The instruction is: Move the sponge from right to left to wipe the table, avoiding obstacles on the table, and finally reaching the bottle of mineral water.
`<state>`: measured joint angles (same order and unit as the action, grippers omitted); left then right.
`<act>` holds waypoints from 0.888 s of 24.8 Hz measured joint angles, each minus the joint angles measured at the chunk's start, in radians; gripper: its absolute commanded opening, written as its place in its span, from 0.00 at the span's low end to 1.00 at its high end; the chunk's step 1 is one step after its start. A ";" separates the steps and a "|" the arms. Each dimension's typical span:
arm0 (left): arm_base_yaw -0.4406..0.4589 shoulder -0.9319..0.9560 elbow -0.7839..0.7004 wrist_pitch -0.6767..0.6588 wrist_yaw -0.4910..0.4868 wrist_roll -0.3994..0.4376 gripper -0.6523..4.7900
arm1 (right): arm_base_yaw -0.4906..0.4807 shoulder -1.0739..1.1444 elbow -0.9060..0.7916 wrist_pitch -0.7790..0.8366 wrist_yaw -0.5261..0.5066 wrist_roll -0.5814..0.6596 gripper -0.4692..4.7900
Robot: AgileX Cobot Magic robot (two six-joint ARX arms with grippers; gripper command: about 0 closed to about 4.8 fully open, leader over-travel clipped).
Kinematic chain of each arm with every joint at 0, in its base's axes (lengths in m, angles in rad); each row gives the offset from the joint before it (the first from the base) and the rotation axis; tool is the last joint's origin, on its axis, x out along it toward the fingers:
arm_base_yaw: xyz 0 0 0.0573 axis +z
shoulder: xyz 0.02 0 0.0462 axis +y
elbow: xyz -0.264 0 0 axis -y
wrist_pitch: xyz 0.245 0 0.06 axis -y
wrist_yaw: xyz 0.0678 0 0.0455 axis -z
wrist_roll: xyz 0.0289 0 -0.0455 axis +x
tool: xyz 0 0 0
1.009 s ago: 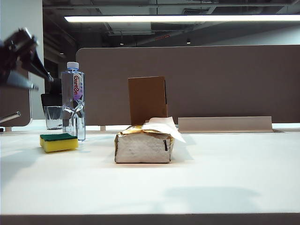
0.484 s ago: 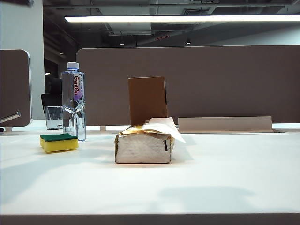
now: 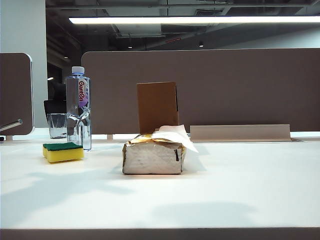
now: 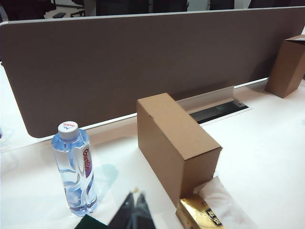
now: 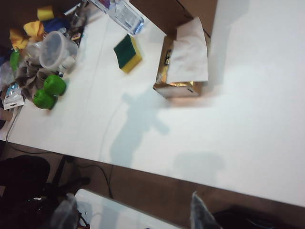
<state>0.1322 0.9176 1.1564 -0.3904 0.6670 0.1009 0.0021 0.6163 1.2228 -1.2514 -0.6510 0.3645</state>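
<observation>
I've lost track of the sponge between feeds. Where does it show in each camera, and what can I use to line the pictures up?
Exterior view: the sponge lies on the table's left side, in front of the water bottle.
Left wrist view: only a dark green corner shows at the picture's edge, beside the bottle and the shut left tool.
Right wrist view: the sponge lies just below the bottle, left of the tissue pack.
Shared landmark: the water bottle.

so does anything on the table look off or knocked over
Nothing is knocked over or spilled. The water bottle and cardboard box stand upright, and the sponge lies flat beside the bottle. Only the tissue pack looks crumpled, a tissue hanging out. Left gripper is shut above the table; right gripper is open, off its edge.
</observation>
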 measured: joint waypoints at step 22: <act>-0.161 -0.488 -0.065 -0.266 -0.355 0.039 0.11 | 0.000 -0.225 -0.117 0.407 0.474 -0.284 0.08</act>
<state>-0.0288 0.4294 1.0916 -0.6563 0.3122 0.1394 0.0021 0.3916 1.1057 -0.8440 -0.1772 0.0807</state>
